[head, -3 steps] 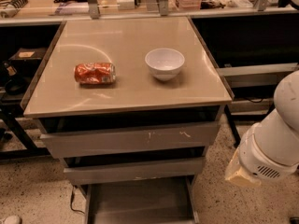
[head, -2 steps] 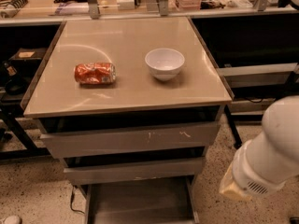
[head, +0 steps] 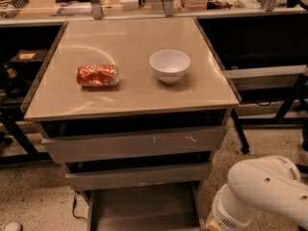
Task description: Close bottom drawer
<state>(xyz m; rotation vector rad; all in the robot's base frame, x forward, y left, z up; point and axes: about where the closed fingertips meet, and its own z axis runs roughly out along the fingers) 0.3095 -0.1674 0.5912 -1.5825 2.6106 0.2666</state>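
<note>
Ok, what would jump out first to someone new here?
The white robot arm fills the lower right corner, beside the cabinet; its gripper is only partly in view. The bottom drawer sticks out open at the bottom edge, and a crushed red can lies left of a white bowl on the tabletop.

The white arm (head: 263,189) fills the lower right corner: a thick, rounded link slanting downward and ending in a ribbed joint (head: 226,216) at the bottom edge. The tool is only partly in view, at that edge.
</note>
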